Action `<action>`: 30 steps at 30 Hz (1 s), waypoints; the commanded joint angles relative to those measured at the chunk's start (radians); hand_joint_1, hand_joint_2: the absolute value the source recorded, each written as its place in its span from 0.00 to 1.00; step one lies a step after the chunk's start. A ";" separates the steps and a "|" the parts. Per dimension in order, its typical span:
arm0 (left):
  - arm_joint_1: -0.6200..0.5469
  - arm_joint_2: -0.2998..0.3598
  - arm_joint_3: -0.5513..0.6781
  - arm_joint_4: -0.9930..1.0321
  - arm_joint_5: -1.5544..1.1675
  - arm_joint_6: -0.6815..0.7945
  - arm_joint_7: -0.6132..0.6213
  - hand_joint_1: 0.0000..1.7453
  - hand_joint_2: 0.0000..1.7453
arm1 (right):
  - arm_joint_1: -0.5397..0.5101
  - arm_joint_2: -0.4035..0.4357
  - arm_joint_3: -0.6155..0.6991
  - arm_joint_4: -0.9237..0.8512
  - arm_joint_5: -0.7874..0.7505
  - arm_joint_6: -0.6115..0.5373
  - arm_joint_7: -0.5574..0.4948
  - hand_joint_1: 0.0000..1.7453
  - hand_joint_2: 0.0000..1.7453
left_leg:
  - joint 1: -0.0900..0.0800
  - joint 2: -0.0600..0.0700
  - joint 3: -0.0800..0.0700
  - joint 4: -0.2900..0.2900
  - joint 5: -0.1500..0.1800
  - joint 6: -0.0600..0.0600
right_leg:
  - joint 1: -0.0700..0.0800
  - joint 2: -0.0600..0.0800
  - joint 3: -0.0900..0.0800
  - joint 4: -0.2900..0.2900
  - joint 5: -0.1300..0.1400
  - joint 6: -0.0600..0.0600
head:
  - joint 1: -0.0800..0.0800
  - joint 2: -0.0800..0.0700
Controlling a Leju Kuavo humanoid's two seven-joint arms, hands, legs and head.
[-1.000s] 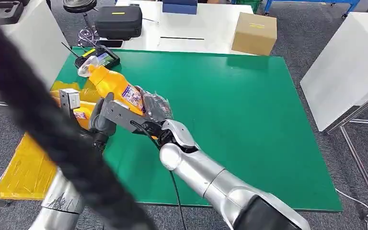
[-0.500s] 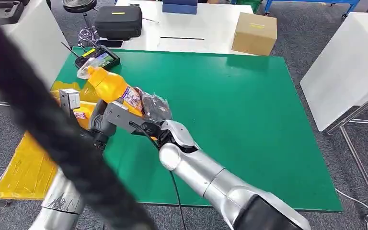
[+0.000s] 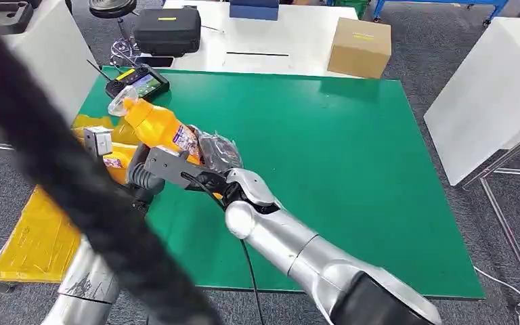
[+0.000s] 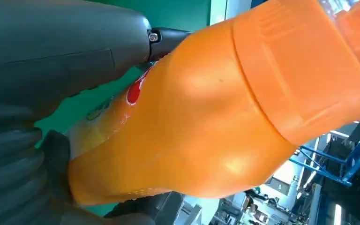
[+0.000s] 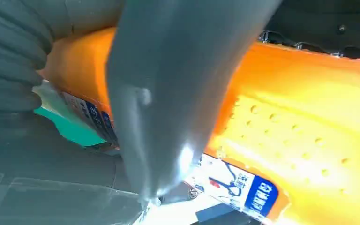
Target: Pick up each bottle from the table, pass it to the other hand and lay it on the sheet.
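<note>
Above the left part of the green table (image 3: pixel 352 156), we see the orange bottle (image 3: pixel 159 125) held off the surface, tilted, its clear cap end toward the black controller (image 3: pixel 137 82). The right hand (image 3: pixel 206 162) is wrapped around the bottle's lower half at the label; in the right wrist view its thick grey thumb (image 5: pixel 168 108) lies straight across the orange body. In the left wrist view the left hand (image 4: pixel 51 108) has its thumb and dark fingers against the bottle, but we cannot tell if it is truly gripping or only touching. The yellow sheet (image 3: pixel 37 240) hangs off the table's left edge, with another orange bottle (image 3: pixel 118 162) lying on it, just left of the hands. A cardboard box (image 3: pixel 359 46) and a black case (image 3: pixel 168 30) sit on the white table behind.
</note>
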 commanded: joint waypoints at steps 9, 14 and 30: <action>-0.085 -0.010 -0.061 0.054 0.003 -0.028 0.003 0.00 1.00 | -0.027 -0.005 0.087 0.061 0.002 0.041 0.006 1.00 1.00 | 0.001 -0.003 0.002 0.000 0.000 -0.004 | 0.001 -0.004 0.004 -0.001 -0.001 -0.002 | 0.000 0.000; -0.085 -0.010 -0.061 0.054 0.003 -0.028 0.003 0.00 1.00 | -0.027 -0.005 0.087 0.061 0.002 0.041 0.006 1.00 1.00 | 0.001 -0.003 0.001 0.000 0.000 -0.003 | 0.001 -0.003 0.003 -0.001 -0.001 -0.001 | 0.000 0.000; -0.067 -0.037 -0.037 -0.011 0.052 -0.074 0.017 1.00 1.00 | 0.003 -0.005 0.152 -0.004 0.006 0.050 0.052 1.00 1.00 | 0.002 -0.003 0.002 0.000 0.000 -0.004 | 0.001 -0.004 0.003 -0.001 -0.001 -0.002 | 0.000 0.000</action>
